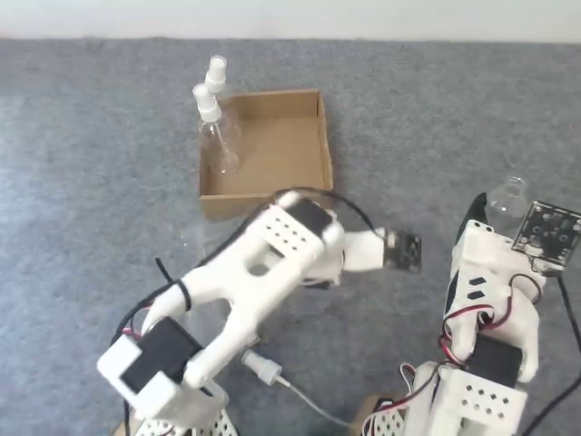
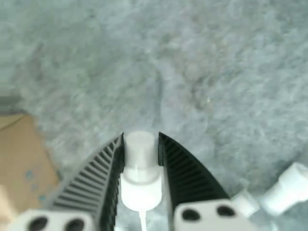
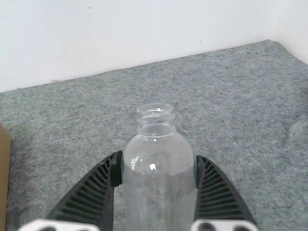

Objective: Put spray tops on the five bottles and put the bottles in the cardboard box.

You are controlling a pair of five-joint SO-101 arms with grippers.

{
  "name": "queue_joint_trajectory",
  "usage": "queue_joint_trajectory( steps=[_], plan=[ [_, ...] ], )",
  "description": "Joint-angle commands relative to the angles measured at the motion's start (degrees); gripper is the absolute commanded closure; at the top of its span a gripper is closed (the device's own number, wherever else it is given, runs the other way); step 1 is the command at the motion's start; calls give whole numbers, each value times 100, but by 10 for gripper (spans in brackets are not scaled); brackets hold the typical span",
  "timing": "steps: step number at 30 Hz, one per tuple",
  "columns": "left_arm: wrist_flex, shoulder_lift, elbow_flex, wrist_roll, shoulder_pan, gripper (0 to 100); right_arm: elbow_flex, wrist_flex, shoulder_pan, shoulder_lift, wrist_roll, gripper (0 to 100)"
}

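Grey carpet (image 1: 91, 136) under cardboard box (image 1: 281, 150)

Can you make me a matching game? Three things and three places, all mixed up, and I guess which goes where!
Things:
1. spray top
2. open bottle
3. capped bottle

Places:
A. at the cardboard box
B. in the left gripper
C. in the right gripper

Pairs: 1-B, 2-C, 3-A.
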Motion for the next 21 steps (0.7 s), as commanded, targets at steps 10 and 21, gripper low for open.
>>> queue_joint_trajectory(
  steps=[10,21],
  plan=[
    [1670,-35,-2642,290,-985,987,-97,-110,31,-110,-44,916],
    [2488,-35,-4303,1143,-1073,987,-53,-92,-4,-66,-53,916]
  ],
)
